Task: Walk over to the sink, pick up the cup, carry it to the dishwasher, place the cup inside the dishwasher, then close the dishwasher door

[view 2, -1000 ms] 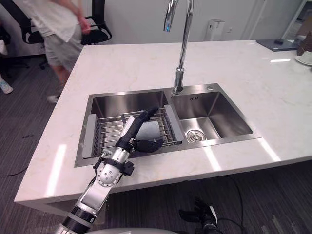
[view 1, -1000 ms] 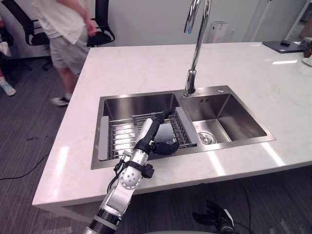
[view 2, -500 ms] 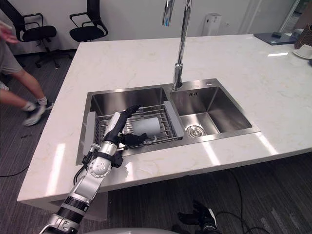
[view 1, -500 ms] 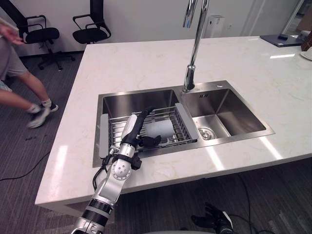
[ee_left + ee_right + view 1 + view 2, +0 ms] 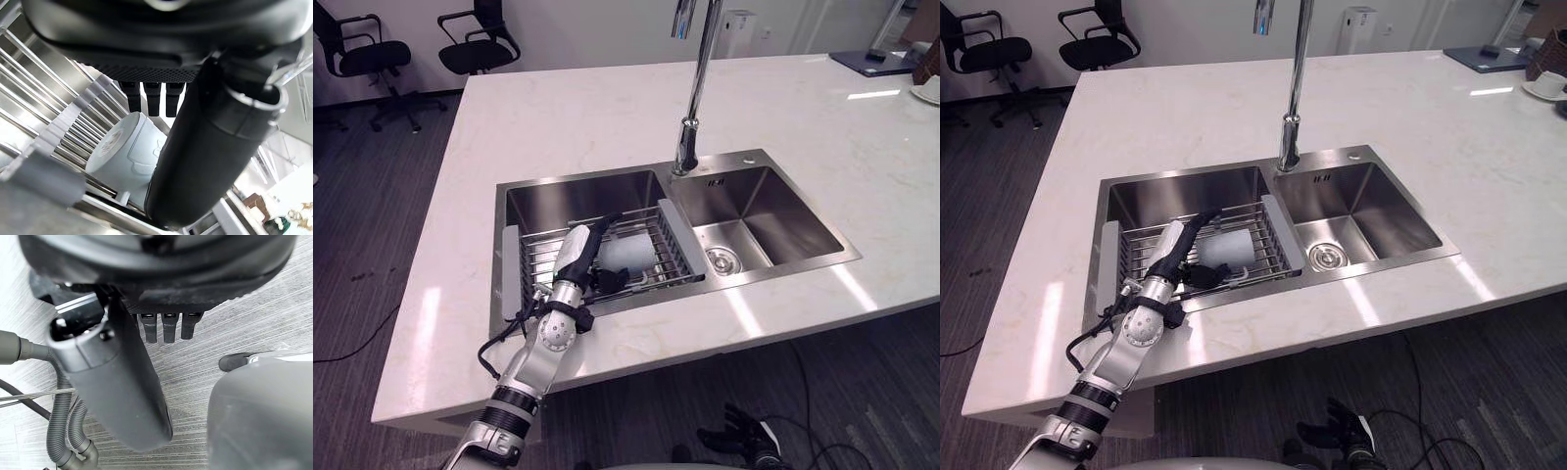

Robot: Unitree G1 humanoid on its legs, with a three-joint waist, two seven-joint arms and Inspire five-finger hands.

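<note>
Fingers [image 5: 146, 98] of your left hand [image 5: 579, 257] reach straight, curled round nothing, with the cup [image 5: 628, 253] just at their 3 o'clock, on its side on the rack [image 5: 538, 264] in the sink [image 5: 578, 201], long axis seemingly 9-to-3, while your right hand [image 5: 117, 382] hangs slack at 6 o'clock.

Big white marble-look tabletop [image 5: 607, 127] takes up most of the frame. Tall chrome faucet [image 5: 697, 88] stands upper middle and runs out the top edge. Wire rack [image 5: 540, 259] w/ grey end pieces sits centre-left, just below and left of the faucet base. Two black office chairs [image 5: 357, 57] [image 5: 475, 49] in the upper left on grey carpet floor [image 5: 372, 245]. White boxy unit [image 5: 736, 29] at the back, top middle. Dark flat thing [image 5: 867, 61] on the tabletop's upper right corner, can't tell what it is.
</note>
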